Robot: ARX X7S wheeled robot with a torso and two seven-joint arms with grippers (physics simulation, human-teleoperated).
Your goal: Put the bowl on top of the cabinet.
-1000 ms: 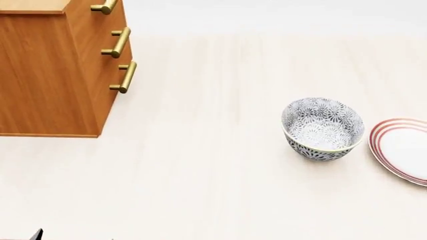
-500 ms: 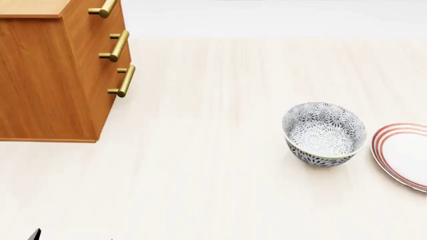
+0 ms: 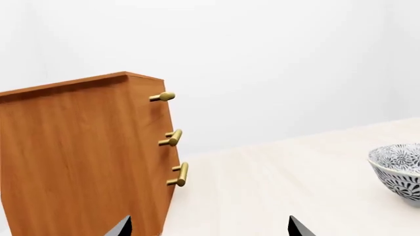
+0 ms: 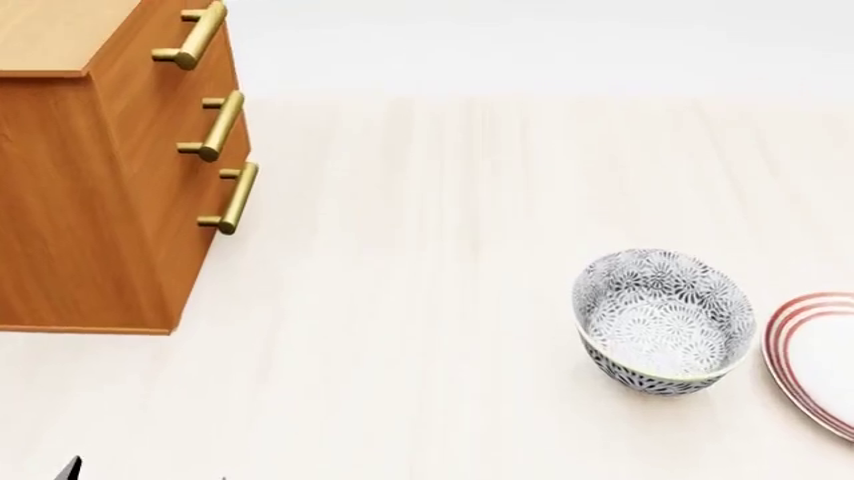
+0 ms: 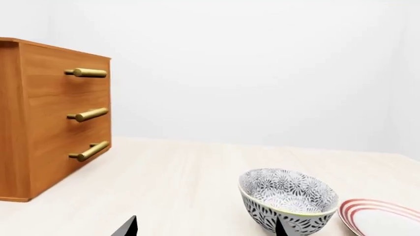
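The bowl (image 4: pixel 663 322), deep and white with a dense grey-black floral pattern, stands upright on the pale surface at the right of the head view. The orange-brown cabinet (image 4: pixel 94 200) with brass bar handles (image 4: pixel 214 125) stands at the far left, well apart from the bowl. My left gripper (image 3: pixel 210 230) is open and empty, with the cabinet (image 3: pixel 85 157) close ahead on one side and the bowl (image 3: pixel 399 164) off to the other. My right gripper (image 5: pixel 204 230) is also open and empty, and its fingertips are still well short of the bowl (image 5: pixel 288 196).
A flat white plate with red rings (image 4: pixel 821 365) lies right beside the bowl, at the head view's right edge; it also shows as the plate (image 5: pixel 380 219) in the right wrist view. The pale wood surface (image 4: pixel 400 250) stretches between cabinet and bowl.
The head view has shifted: bowl, plate and cabinet all sit lower in the picture, and more of the cabinet's top shows. Nothing was taken hold of.
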